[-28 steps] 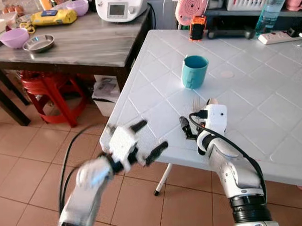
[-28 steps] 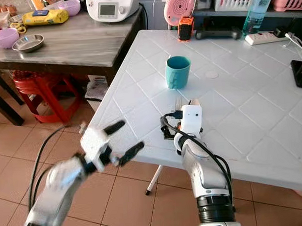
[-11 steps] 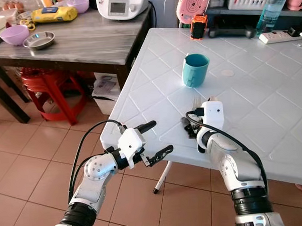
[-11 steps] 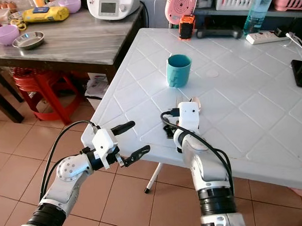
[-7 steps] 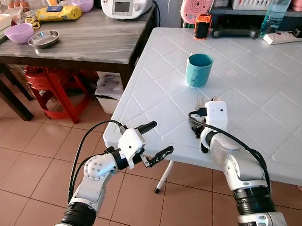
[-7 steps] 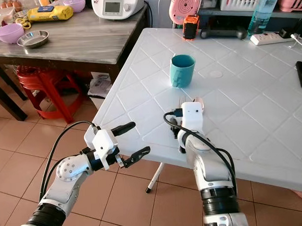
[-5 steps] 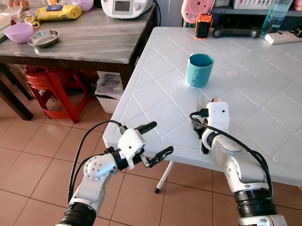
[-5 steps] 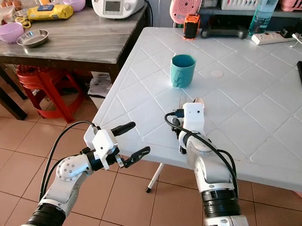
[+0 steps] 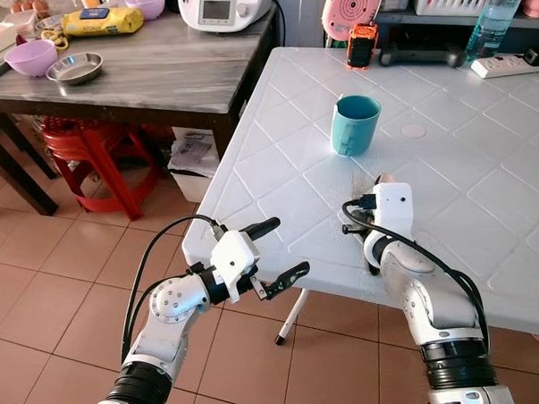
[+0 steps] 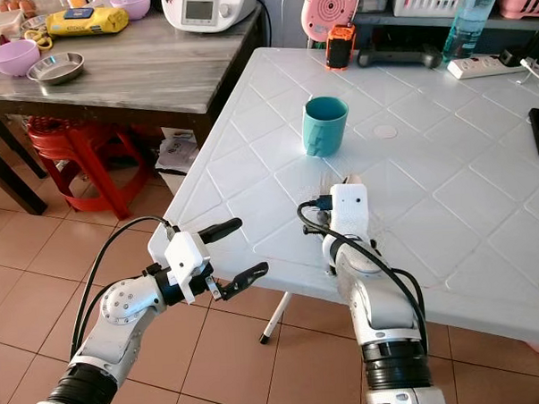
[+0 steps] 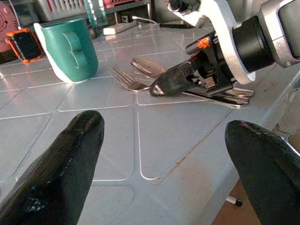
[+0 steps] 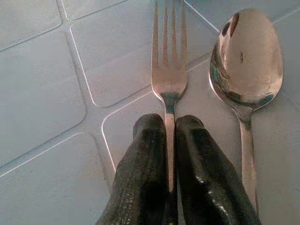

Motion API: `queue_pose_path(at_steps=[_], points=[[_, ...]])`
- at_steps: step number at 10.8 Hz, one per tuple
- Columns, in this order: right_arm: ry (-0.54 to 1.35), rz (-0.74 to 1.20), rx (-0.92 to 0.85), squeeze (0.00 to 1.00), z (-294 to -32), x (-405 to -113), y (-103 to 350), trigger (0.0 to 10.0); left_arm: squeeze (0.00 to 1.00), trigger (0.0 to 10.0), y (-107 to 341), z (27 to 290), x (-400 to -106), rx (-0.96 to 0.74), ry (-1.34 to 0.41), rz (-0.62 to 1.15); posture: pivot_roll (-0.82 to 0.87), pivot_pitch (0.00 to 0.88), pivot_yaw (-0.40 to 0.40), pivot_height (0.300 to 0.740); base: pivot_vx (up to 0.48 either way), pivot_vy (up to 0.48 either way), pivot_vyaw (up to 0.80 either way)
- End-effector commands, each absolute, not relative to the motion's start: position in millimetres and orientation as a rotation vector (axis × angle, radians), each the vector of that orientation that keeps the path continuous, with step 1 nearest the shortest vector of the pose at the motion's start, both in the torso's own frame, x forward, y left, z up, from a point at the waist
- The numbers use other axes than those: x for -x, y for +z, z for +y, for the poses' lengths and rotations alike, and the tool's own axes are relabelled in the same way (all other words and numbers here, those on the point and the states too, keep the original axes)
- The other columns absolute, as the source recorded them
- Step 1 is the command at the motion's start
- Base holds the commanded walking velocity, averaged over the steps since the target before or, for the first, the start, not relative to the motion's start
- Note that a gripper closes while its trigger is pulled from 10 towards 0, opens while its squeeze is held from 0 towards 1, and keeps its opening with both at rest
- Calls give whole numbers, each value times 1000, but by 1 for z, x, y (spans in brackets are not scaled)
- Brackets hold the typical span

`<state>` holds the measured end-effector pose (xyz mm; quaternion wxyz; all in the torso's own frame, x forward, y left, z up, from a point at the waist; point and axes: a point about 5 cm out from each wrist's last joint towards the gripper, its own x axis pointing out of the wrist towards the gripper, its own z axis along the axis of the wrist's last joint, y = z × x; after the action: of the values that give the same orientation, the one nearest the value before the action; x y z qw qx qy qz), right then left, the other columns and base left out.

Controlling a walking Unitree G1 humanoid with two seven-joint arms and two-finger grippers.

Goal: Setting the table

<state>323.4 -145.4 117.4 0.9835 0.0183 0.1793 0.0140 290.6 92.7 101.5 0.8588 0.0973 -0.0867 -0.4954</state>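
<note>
Right gripper (image 12: 169, 176) pinches the fork (image 12: 168, 70) by its handle, flat on the white table (image 10: 448, 203), lower centre of the head view. A spoon (image 12: 247, 61) lies just beside it, the teal mug (image 10: 324, 125) further up. Left gripper (image 9: 270, 254) hovers wide open and empty off the table's near edge.

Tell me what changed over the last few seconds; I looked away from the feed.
The left gripper settled from a blurred motion and now hovers open off the table's corner. The right gripper closed on the fork, beside the spoon. The teal mug stayed put.
</note>
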Motion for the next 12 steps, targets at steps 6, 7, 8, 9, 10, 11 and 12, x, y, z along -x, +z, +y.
queue_pose_path(at_steps=[6, 7, 8, 9, 10, 11, 12], points=[[-18, 487, -74, 0, -153, -312, 87, 0, 0, 10000, 101, 91, -290, -226, -1064, -176, -146, 112, 70, 740, 0, 0, 0], [-25, 443, -118, 0, -153, -315, 94, 0, 0, 10000, 101, 91, -290, -219, -1053, -178, -145, 113, 70, 740, 0, 0, 0], [20, 360, -158, 0, -146, -317, 107, 0, 0, 10000, 101, 92, -291, -190, -1001, -182, -143, 114, 67, 740, 0, 0, 0], [39, 288, -180, 0, -142, -319, 119, 0, 0, 10000, 102, 95, -294, -156, -951, -176, -143, 115, 65, 740, 0, 0, 0], [76, 186, -217, 0, -138, -322, 138, 0, 0, 10000, 106, 100, -299, -136, -890, -183, -141, 113, 60, 740, 0, 0, 0], [103, 108, -206, 0, -135, -323, 153, 235, 0, 10000, 110, 106, -305, -114, -825, -192, -141, 111, 56, 740, 0, 0, 0], [126, 34, -211, 0, -132, -322, 168, 10000, 0, 10000, 116, 115, -313, -103, -743, -206, -139, 108, 53, 740, 0, 0, 0]])
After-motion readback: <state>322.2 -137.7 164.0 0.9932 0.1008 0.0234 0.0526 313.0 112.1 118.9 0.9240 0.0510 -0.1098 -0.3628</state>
